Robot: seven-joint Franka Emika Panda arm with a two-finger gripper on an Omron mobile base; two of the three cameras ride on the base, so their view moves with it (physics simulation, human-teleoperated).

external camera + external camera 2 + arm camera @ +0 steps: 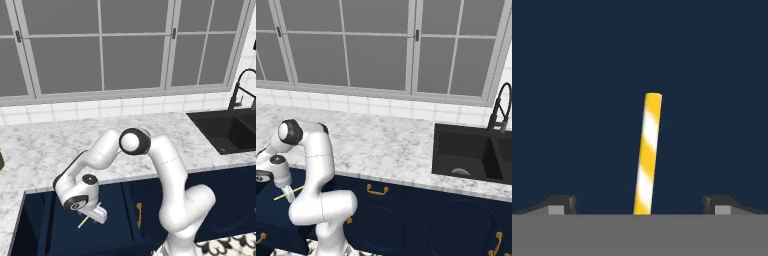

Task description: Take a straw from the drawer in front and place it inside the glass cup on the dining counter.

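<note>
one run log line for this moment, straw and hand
stage: picking straw | hand: open, low in drawer | straw: between fingertips, ungripped | cup: not reached

We count one yellow-and-white striped straw, two black sink basins, one black faucet, and four curved brass cabinet handles on the navy fronts.

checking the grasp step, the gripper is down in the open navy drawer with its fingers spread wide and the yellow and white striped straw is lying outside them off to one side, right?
Not to one side: in the hand view the straw lies between the two spread fingertips, roughly centred, with a gap on each side. The rest holds: the gripper is open, low in the navy drawer.
</note>
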